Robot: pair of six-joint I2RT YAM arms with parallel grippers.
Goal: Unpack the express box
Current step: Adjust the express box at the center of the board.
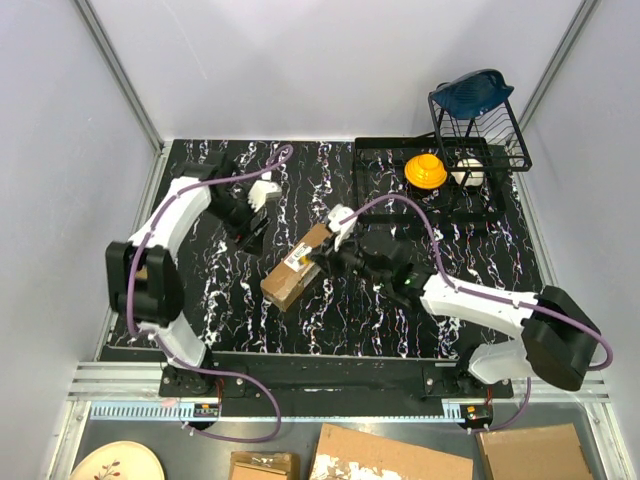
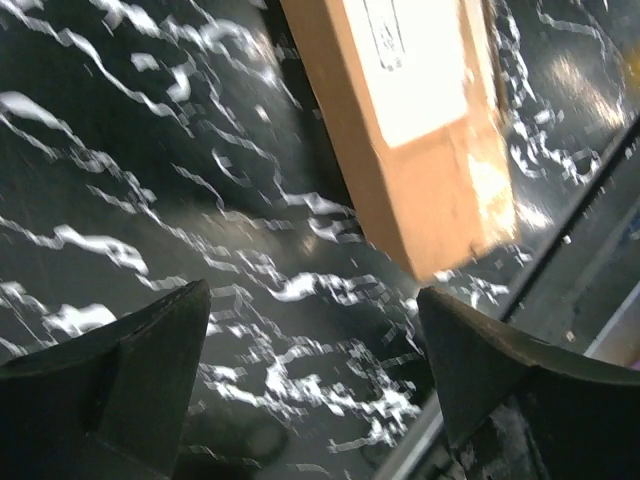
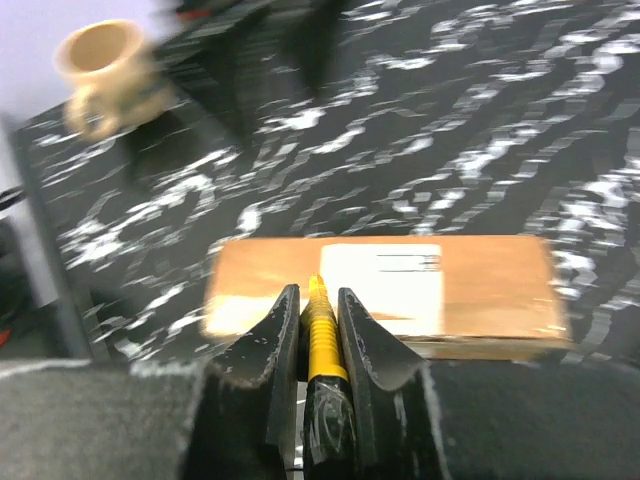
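Overhead, light fell bright and even, everything sharp, only soft shadows beneath the arms on the black marbled table [image 1: 225, 295]. Left wrist view was smeared by motion blur, and glare blew out the express box [image 2: 400, 120] label and one corner. Right wrist view ran soft too: the beige mug [image 3: 100, 65] blurred, the utility knife [image 3: 320, 340] crisper.

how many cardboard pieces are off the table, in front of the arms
3, along the bottom edge: small piece left, white-patched piece middle, third piece right. More may lie out of frame.
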